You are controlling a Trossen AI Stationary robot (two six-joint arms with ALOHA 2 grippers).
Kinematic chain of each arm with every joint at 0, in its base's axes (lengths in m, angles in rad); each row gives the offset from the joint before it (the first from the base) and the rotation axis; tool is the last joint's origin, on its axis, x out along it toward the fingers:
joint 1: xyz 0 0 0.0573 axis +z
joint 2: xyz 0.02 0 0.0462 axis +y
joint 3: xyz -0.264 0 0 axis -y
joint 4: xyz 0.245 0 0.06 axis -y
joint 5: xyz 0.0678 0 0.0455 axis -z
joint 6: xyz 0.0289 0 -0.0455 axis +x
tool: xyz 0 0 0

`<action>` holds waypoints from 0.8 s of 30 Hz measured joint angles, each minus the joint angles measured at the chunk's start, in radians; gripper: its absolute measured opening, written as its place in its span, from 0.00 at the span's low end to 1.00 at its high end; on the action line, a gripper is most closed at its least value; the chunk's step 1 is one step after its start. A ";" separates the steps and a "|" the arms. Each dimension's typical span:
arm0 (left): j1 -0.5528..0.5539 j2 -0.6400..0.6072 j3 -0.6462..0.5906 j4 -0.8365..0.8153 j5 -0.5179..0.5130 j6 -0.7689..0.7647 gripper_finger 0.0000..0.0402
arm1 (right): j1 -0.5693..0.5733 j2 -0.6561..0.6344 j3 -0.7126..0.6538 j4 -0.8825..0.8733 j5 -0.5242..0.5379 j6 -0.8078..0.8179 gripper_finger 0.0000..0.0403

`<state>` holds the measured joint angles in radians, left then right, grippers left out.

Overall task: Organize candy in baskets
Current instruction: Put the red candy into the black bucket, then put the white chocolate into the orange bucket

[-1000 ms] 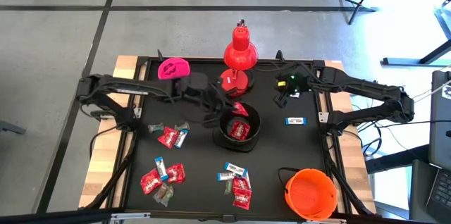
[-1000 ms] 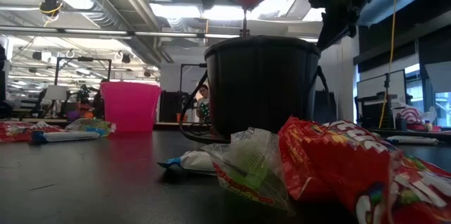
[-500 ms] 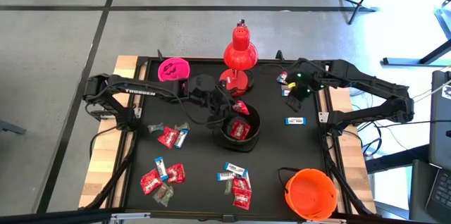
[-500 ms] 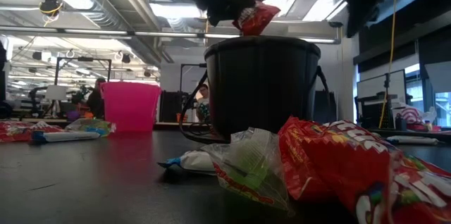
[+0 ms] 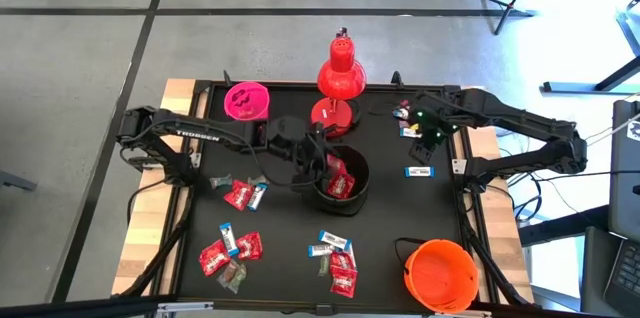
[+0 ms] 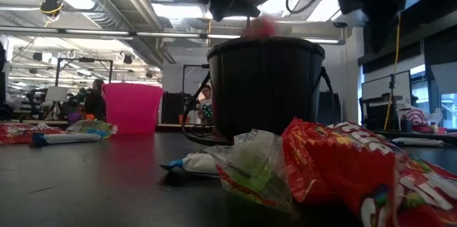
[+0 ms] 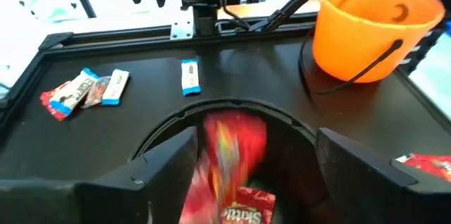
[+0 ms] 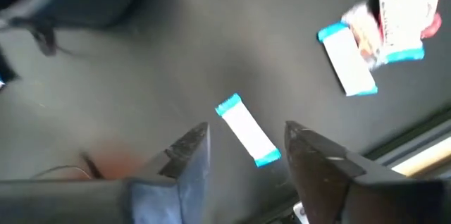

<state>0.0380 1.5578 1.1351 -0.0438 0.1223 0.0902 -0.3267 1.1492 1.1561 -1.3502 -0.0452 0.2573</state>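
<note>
My left gripper [image 5: 320, 163] [image 7: 255, 146] hangs open over the black basket [image 5: 362, 190] [image 6: 264, 84]. A red candy [image 7: 229, 146] [image 6: 260, 27] shows blurred below its fingers, at the basket's mouth, above other red candy [image 7: 243, 210] inside. My right gripper [image 5: 428, 135] [image 8: 246, 134] stands open at the far right of the table. A white-and-blue candy [image 8: 246, 139] lies under the gap between its fingers. More candy [image 5: 405, 115] lies beside it. The pink basket [image 5: 246, 99] stands at the far left, the orange basket [image 5: 440, 273] at the near right.
A red desk lamp [image 5: 340, 76] stands just beyond the black basket. Loose candy lies in groups at the left [image 5: 240, 193], near left [image 5: 230, 250] and near middle [image 5: 338, 258], with a single piece at the right [image 5: 418, 171]. The orange basket's black handle [image 7: 352, 76] hangs down its side.
My left gripper has moved toward the near edge to stand over the black basket and has let go of the red candy, which drops from its fingers toward the basket's mouth. My right gripper has drifted a little toward the table's right edge.
</note>
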 joint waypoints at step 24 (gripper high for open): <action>-0.053 -0.169 -0.001 -0.053 -0.158 0.079 0.71 | 0.145 0.014 -0.429 0.235 -0.047 0.152 0.49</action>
<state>-0.0147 1.3892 1.1343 -0.0968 -0.0353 0.1688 -0.1821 1.1634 0.7270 -1.1149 -0.0919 0.4089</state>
